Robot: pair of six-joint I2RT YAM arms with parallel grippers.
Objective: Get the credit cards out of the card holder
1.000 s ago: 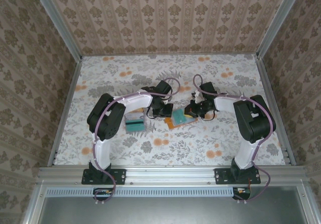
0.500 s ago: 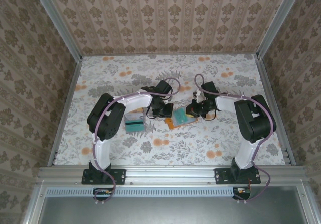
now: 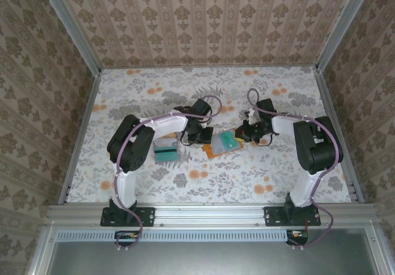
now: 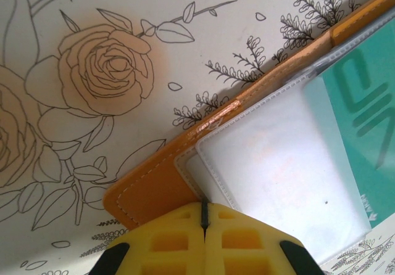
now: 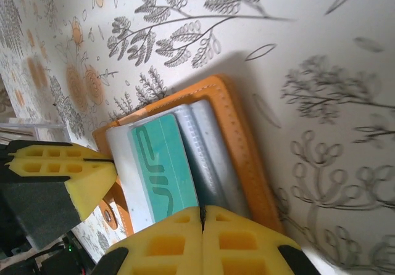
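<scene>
Midway through emptying the holder (image 3: pixel 221 147), open at the centre of the table (image 3: pixel 290 170). Pressing its corner with left gripper (image 4: pixel 203 222), jaws shut; pinching teal card with right gripper (image 5: pixel 202 222). Next, likely: sliding that card fully out.

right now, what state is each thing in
holder, open, flat on the table
teal card, in the holder, partly under a clear sleeve
loose cards, out, overlapping in a clear box left of the holder
left fingers, shut, tip at the holder's corner
right fingers, shut on the teal card's edge
</scene>
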